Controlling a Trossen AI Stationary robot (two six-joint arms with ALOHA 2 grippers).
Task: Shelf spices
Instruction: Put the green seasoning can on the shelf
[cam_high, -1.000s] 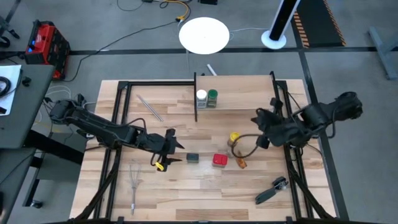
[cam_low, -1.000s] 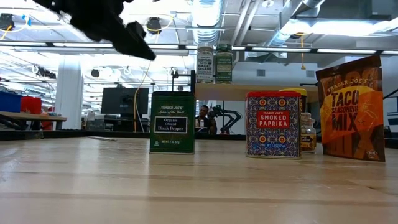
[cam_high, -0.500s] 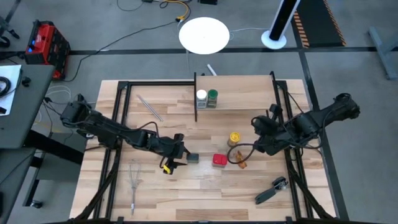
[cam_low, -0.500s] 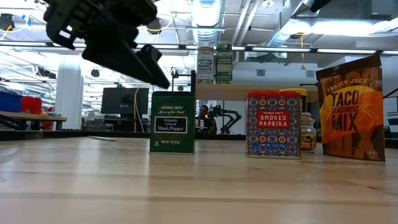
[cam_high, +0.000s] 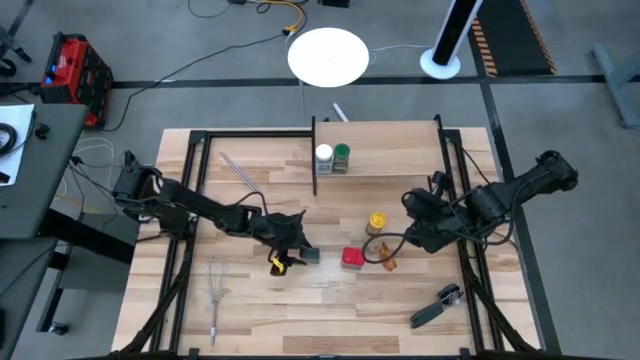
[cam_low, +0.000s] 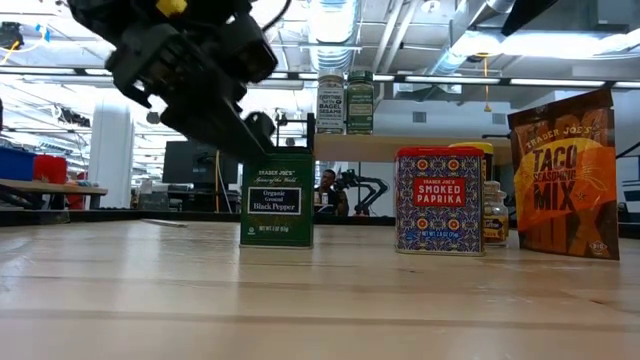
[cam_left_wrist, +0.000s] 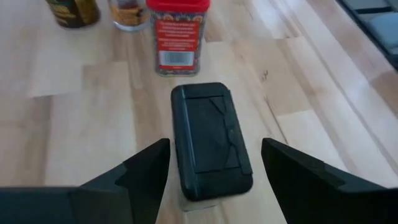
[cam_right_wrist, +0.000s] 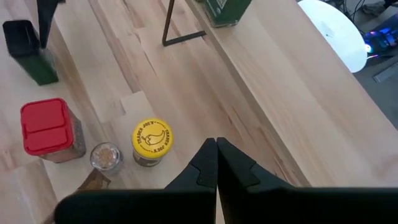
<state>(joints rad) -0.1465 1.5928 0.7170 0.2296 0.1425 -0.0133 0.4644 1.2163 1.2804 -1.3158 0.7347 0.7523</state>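
The left gripper (cam_left_wrist: 211, 180) is hanging over the black pepper tin (cam_left_wrist: 211, 140) near the table centre, w/ its two fingers (cam_left_wrist: 140, 174) spread wide, one on each side of the tin and not touching it yet. In the left wrist view the tin's dark lid is lying exactly between the fingers, and the lid's long axis is running along the gap, so the fingers are facing the two long sides. Judging from this, the coming move needs only a slanting descent forward onto the tin and then a closing on the narrow width.

In the high view the left gripper (cam_high: 288, 240) is sitting at about 9 o'clock from the tin (cam_high: 311, 254), very near. The right gripper (cam_high: 412, 215) is waiting well apart, at about 3 o'clock, so the left arm is clearly the nearer one. The right fingers (cam_right_wrist: 214, 163) are pressed together w/ nothing between them.

The tin is a dark green rectangular box standing upright on the table (cam_high: 300, 310), w/ a label reading "Black Pepper" (cam_low: 276, 198). The red paprika tin (cam_high: 352, 258) is standing just beside it at 3 o'clock, then the yellow-capped jar (cam_high: 376, 221) and the orange taco mix packet (cam_low: 563, 175).

The shelf (cam_high: 400, 160) is lying at about 12 o'clock from the tin, already carrying a white-capped jar (cam_high: 324, 157) and a green-capped jar (cam_high: 342, 156).
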